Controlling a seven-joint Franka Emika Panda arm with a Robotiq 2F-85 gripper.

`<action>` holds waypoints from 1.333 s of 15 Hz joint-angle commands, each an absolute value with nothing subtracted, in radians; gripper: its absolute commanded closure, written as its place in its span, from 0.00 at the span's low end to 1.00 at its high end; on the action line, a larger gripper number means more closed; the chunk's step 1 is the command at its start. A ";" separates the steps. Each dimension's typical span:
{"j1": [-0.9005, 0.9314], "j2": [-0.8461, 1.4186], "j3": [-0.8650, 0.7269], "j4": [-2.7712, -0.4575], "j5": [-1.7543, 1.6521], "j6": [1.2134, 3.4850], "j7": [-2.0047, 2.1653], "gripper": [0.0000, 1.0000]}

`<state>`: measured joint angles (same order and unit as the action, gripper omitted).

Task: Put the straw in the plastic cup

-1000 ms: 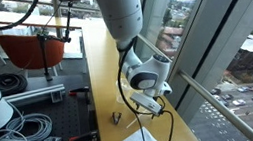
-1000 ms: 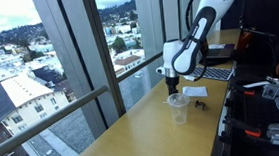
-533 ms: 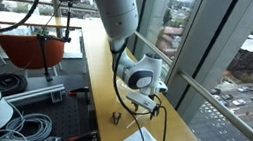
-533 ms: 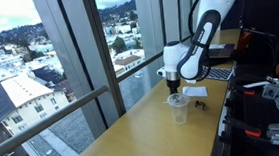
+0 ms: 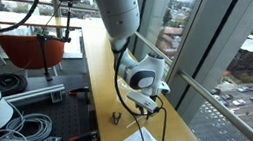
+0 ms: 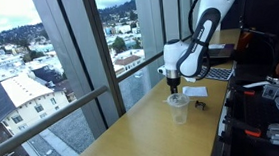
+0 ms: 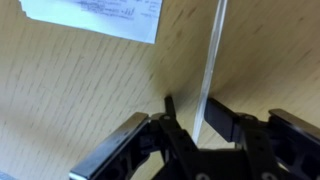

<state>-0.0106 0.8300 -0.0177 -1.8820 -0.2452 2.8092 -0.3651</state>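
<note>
Wooden counter point(image 6: 134, 139) by windows, straw point(image 7: 211, 60) touching one of the fingers point(image 7: 220, 118), grip cannot be told.

Your surface point(image 7: 70, 100) looks like pale wood-grain laminate, matt, with fine streaks running along it. The straw point(image 7: 212, 60) reads as smooth, whitish plastic with a faint sheen. The sheet point(image 7: 100, 15) lying near it is thin white paper, flat and dull, with faint grey print. Your hand point(image 7: 190, 118) is dark, mostly matt, its edges catching a slight metallic gleam. In an exterior view the cup point(image 6: 178, 107) is clear, see-through plastic. The arm's shell point(image 5: 124, 20) is white, glossy, moulded plastic. The window point(image 6: 67, 54) beside you is clean, reflective glass in grey metal frames.
</note>
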 commanded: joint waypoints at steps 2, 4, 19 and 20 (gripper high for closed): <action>-0.041 0.830 0.001 -1.874 -0.247 2.763 -0.360 0.99; -0.032 0.825 -0.005 -1.882 -0.252 2.768 -0.352 1.00; 0.224 0.458 -0.111 -1.881 -0.253 1.926 -0.305 1.00; 0.228 0.432 -0.104 -1.860 -0.247 1.841 -0.320 1.00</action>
<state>0.2078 0.5258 -0.1049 -1.8755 -0.2830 2.0313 -0.2605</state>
